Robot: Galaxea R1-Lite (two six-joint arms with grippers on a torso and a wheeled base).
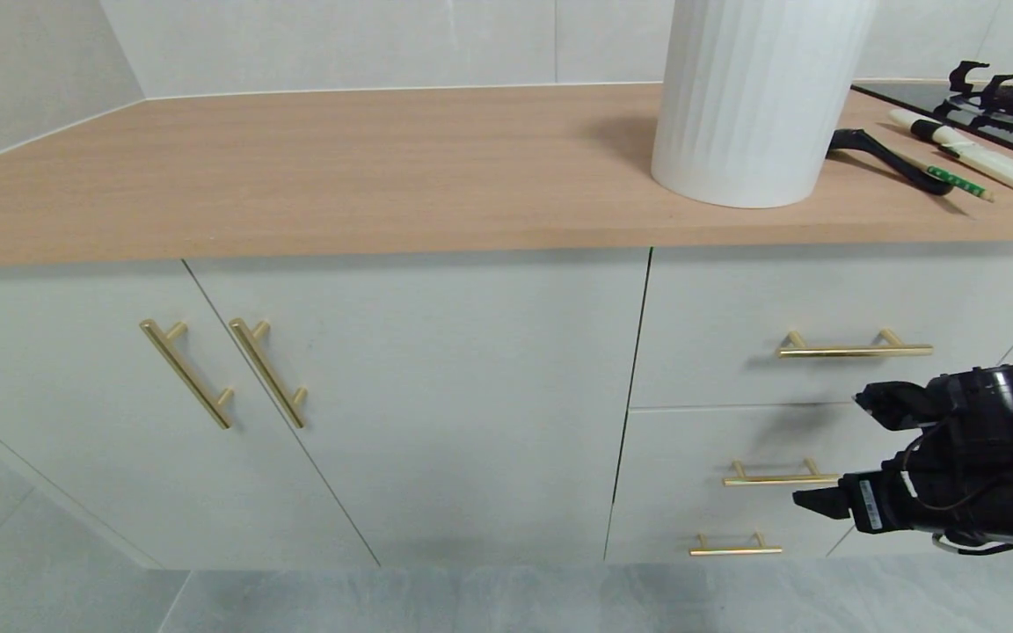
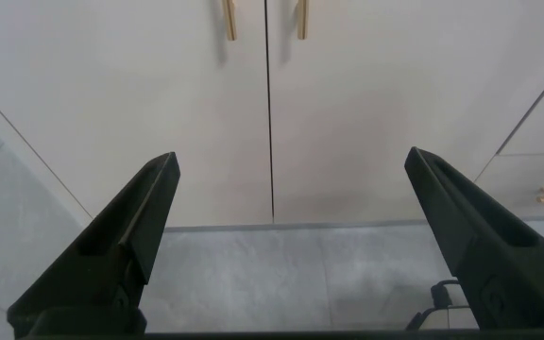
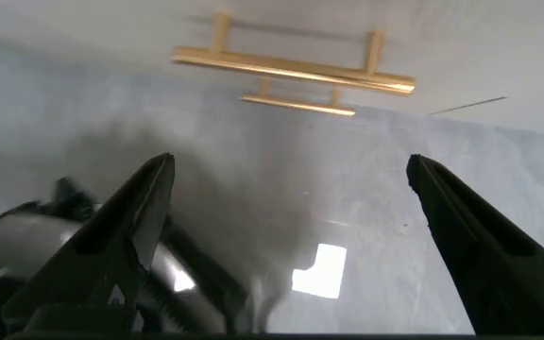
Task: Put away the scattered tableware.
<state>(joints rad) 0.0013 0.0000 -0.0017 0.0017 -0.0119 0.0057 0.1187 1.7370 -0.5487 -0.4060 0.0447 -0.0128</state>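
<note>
On the wooden countertop (image 1: 339, 167) stands a tall white ribbed container (image 1: 753, 97). Just to its right lie a black spoon-like utensil (image 1: 889, 158), a thin stick with a green end (image 1: 959, 180) and a long cream-coloured utensil (image 1: 999, 163). My right gripper (image 1: 827, 450) hangs open and holds nothing, low in front of the drawers and far below the utensils. In the right wrist view this gripper (image 3: 289, 162) faces a gold drawer handle (image 3: 291, 68). My left gripper (image 2: 289, 159) is open and holds nothing, pointing at the foot of two cabinet doors (image 2: 270, 113).
A black stove (image 1: 999, 97) sits at the counter's far right. Below the counter are two doors with slanted gold handles (image 1: 185, 374) and three stacked drawers with gold handles (image 1: 854, 350). Grey tiled floor (image 1: 506, 598) lies in front.
</note>
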